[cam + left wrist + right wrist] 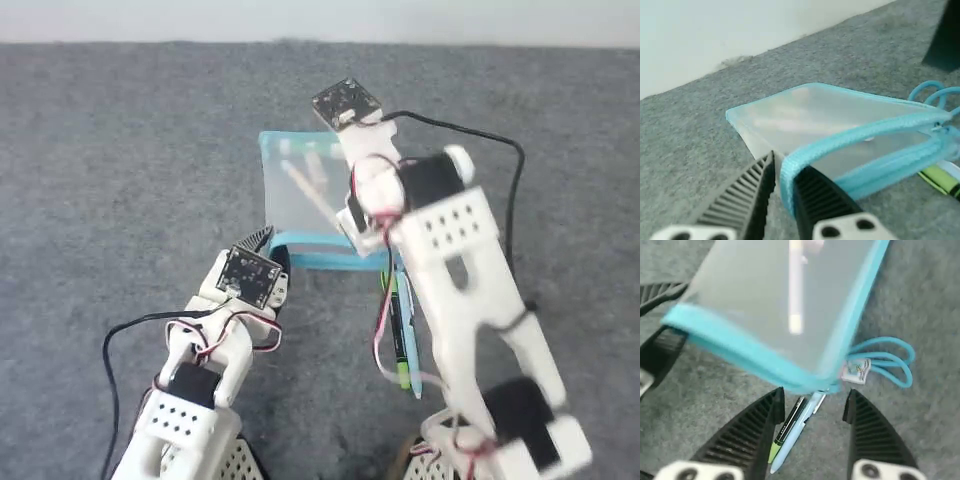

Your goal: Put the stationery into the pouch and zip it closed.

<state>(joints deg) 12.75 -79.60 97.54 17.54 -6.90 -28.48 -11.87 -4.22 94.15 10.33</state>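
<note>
High cam overhead, looking down. Wrist cams sit close behind left claw [785, 166] and right claw [815, 392], facing forward; all share the pouch [300, 190].

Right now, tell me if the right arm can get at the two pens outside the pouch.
Probably yes: the open right pincer hangs over the pens with nothing between; the pouch corner covers their ends.

Bright, even light covers the worktop [100, 150], with pale glare on the pouch [770, 295] beyond the right claw [814, 392] and faint shadows.
</note>
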